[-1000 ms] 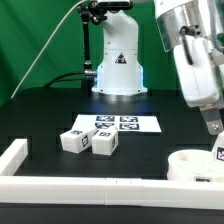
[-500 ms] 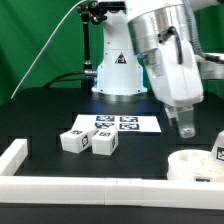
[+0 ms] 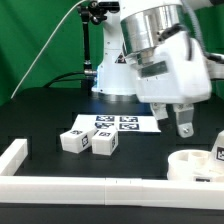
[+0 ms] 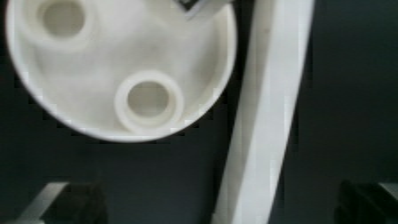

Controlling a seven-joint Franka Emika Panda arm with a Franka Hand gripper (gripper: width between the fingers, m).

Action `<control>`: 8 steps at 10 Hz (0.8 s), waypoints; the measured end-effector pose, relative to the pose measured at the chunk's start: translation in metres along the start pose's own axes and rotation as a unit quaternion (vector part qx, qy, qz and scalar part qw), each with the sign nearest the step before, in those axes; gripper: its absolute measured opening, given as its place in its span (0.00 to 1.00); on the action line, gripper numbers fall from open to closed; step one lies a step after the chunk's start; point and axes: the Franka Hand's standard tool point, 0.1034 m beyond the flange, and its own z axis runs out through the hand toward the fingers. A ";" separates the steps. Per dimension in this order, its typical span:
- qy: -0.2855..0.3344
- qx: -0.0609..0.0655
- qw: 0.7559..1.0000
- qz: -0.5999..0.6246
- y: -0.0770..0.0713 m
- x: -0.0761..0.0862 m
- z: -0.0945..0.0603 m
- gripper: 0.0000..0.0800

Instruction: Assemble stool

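- Gripper (image 3: 171, 121): spread, both fingers hanging apart with nothing between them. It hovers above the worktop between the marker board and the seat and touches no part. I judge it is on its way to a pick.
- Seat (image 3: 195, 166): thick round disc, flat in the near corner on the exterior view's right, close against the rail. I take the corner as a brace so the disc cannot slide.
- Sockets (image 4: 148, 101): two show in the wrist view, mouths up, so I expect the legs to go in from above.
- Legs (image 3: 76, 140): two blocks side by side, touching, mid-worktop just nearer than the marker board, tags showing. Loose, not yet fitted.
- Tagged part (image 3: 219, 152): cut off at the exterior view's right edge, by the seat. I cannot tell whether it stands on it.
- Rail (image 3: 90, 186): along the near edge, turning up the edge on the exterior view's left.
- Marker board (image 3: 120, 123): flat toward the far edge, bare.
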 end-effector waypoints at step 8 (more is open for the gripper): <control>0.011 -0.024 0.921 -0.389 0.005 0.020 -0.004 0.81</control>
